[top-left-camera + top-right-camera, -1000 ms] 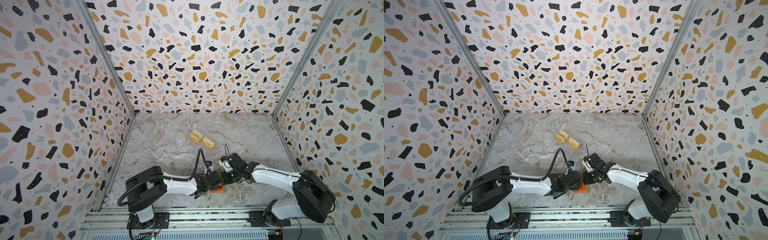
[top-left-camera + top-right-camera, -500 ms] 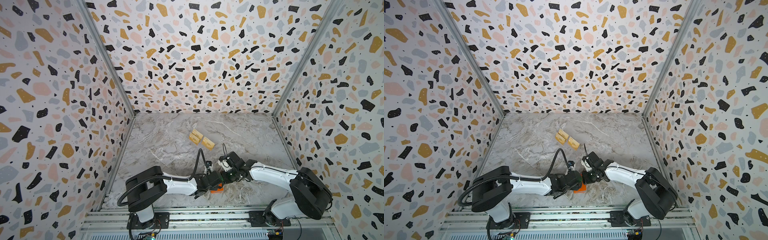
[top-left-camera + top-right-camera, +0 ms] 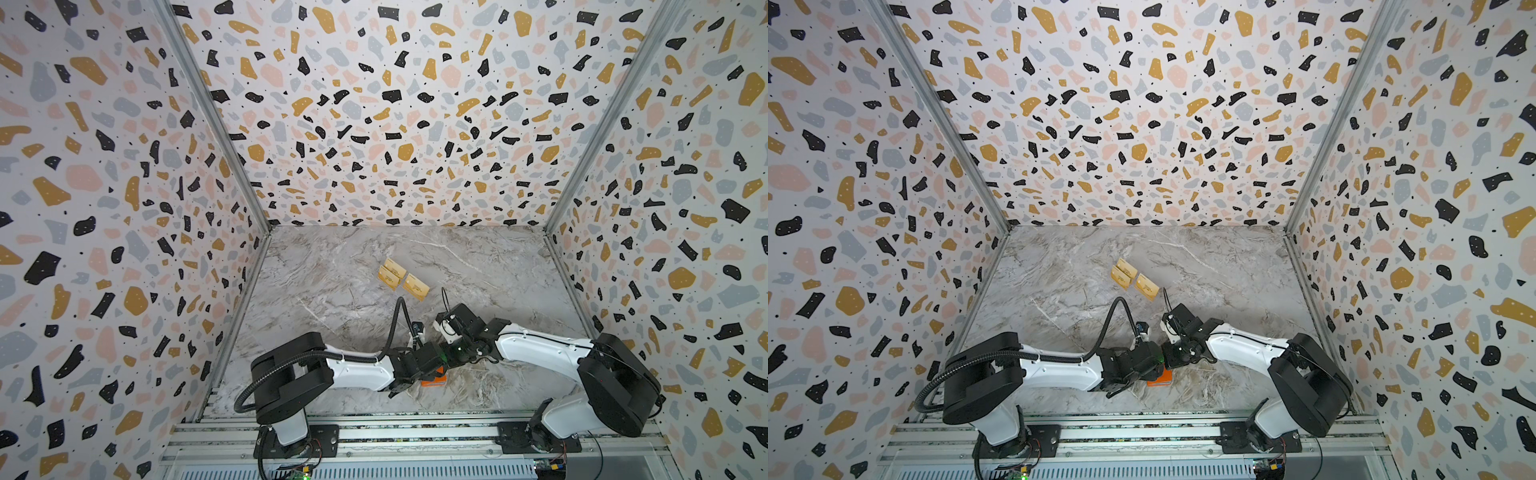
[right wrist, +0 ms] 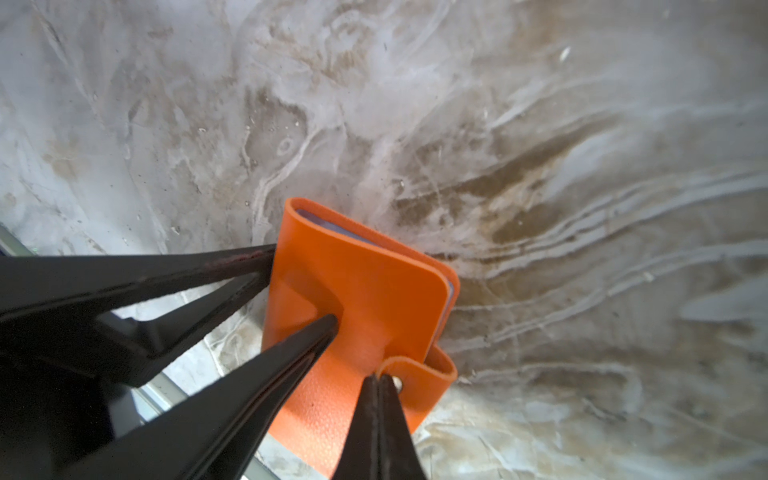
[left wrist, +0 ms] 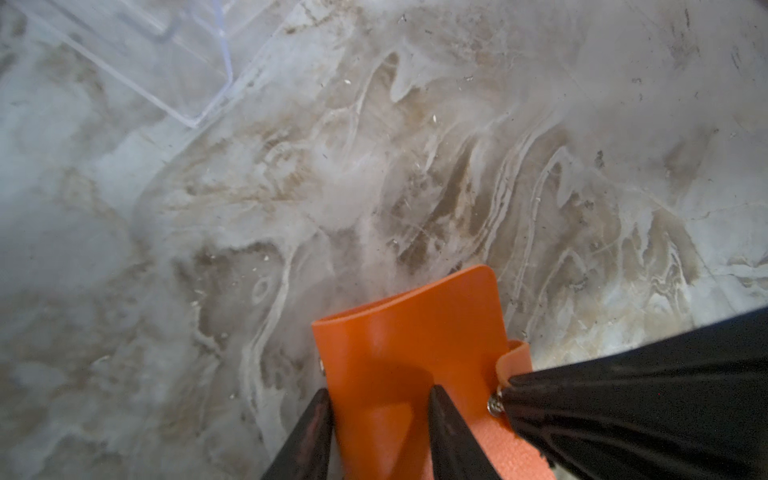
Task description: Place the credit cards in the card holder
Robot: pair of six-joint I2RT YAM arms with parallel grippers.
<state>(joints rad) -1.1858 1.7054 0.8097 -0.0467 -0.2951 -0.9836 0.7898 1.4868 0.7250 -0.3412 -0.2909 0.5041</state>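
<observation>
The orange card holder (image 5: 409, 345) sits low at the table's front middle, mostly under both wrists in both top views (image 3: 434, 380) (image 3: 1160, 378). My left gripper (image 5: 380, 399) is part open around it, with one finger on each side of its closed body. My right gripper (image 4: 379, 380) is shut on the holder's small snap strap (image 4: 415, 370), beside the metal button. Pale sleeves show at the holder's edge (image 4: 320, 222). Three gold credit cards (image 3: 402, 279) (image 3: 1133, 279) stand in the clear acrylic rack farther back, apart from both grippers.
The clear acrylic rack (image 5: 166, 62) stands on the marble table (image 3: 478, 266) behind the holder, seen best in the left wrist view. Patterned walls (image 3: 124, 249) close the left, right and back sides. A metal rail (image 3: 415, 436) with both arm bases runs along the front.
The right arm's wrist has edged slightly to the left, toward the left gripper. Both grips on the card holder are unchanged and the gold cards have not moved.
</observation>
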